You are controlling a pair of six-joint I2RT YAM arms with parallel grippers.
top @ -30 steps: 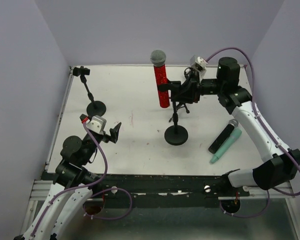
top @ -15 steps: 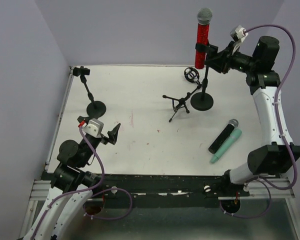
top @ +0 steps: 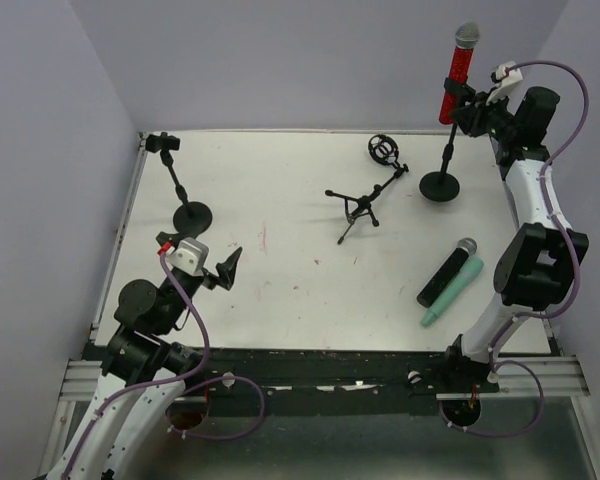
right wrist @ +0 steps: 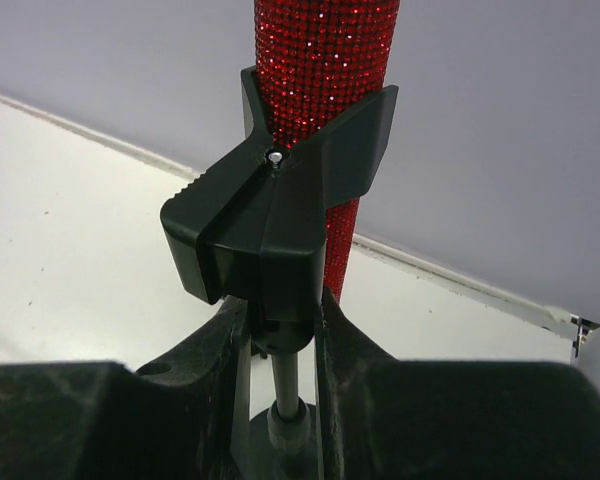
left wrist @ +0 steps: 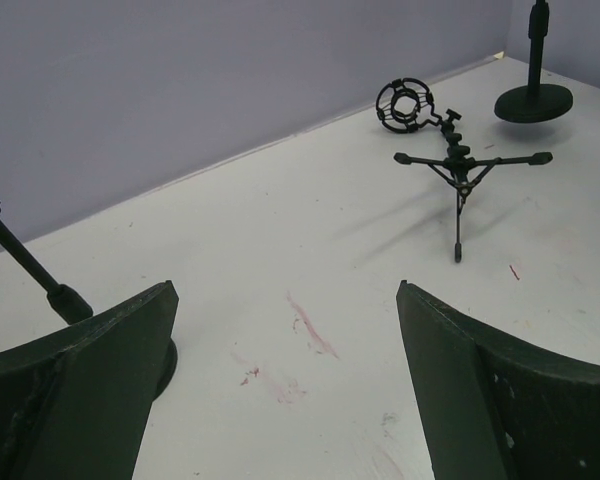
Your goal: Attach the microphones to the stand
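The red microphone [top: 458,75] stands upright in the black clip [right wrist: 270,225] of a round-based stand [top: 440,186] at the far right of the table. My right gripper [top: 477,108] is shut on the stand's neck just under the clip. In the right wrist view both fingers [right wrist: 225,340] press the neck above the thin pole [right wrist: 285,385], and the red microphone [right wrist: 325,60] rises behind the clip. The black microphone [top: 446,273] and the mint-green microphone [top: 452,292] lie side by side at the near right. My left gripper [top: 225,268] hangs open over the near left, and the left wrist view shows nothing in the left gripper [left wrist: 285,300].
A small tripod stand with a ring-shaped shock mount [top: 362,205] lies tipped over near the table's middle, and the left wrist view shows this tripod stand [left wrist: 460,165] too. Another round-based stand [top: 180,185] with an empty clip stands at the far left. Purple walls close in the table on three sides.
My right arm has carried the stand with the red microphone from the middle of the table to the far right corner. The left arm has barely moved.
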